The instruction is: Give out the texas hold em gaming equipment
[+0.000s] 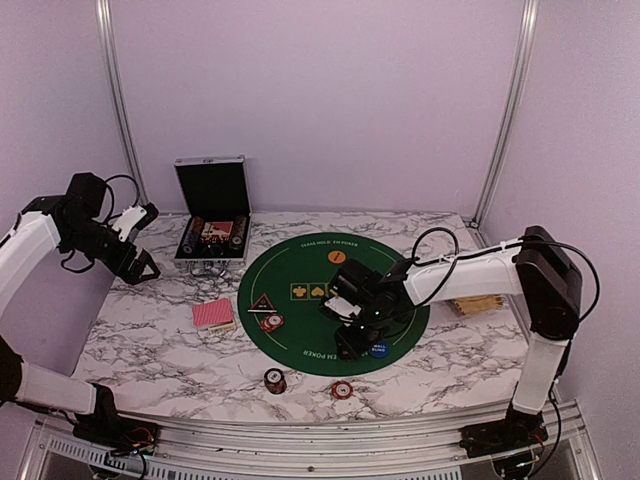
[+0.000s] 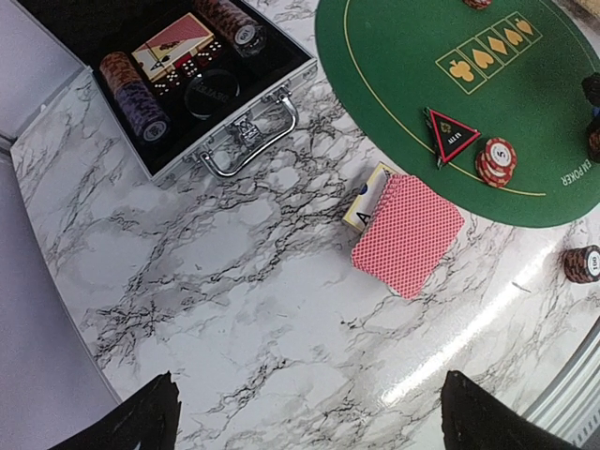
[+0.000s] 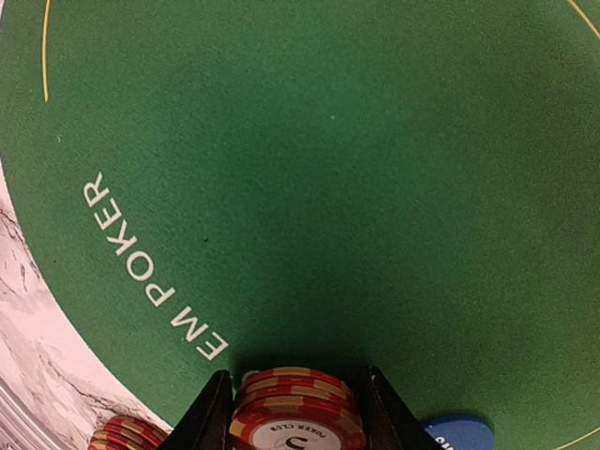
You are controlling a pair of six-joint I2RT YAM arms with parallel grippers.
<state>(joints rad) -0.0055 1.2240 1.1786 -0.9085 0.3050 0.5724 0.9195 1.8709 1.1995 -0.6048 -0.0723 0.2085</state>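
Held chips: a short stack of red chips (image 3: 298, 422) at the bottom centre of the right wrist view, over the lower right part of the green mat (image 3: 328, 169). I cannot tell whether it rests on the felt or hangs just above it.
Right gripper (image 3: 298, 380): narrowed onto that stack, one finger on each side.
Blue disc (image 1: 378, 349): on the mat, just beside the held chips.
Chips already out: a red stack (image 2: 495, 161) on the mat touching or just beside the triangular marker (image 2: 452, 136). On the marble below the mat sit a dark stack (image 1: 275, 380) and a second red stack (image 1: 342, 390).
Orange disc (image 1: 337, 257): near the mat's upper edge.
Cards (image 2: 408, 234): one pink-backed pile, slightly fanned, on the marble left of the mat.
Case (image 1: 211, 183): open at upper left, with rolls of chips (image 2: 136, 94) inside.
Left gripper (image 2: 305, 412): spread wide and holding nothing, above the marble at far left.
Progress: partway, by my reading. Markers and several stacks are placed. This stack needs setting down, more chips wait in the case, and the cards look undealt.
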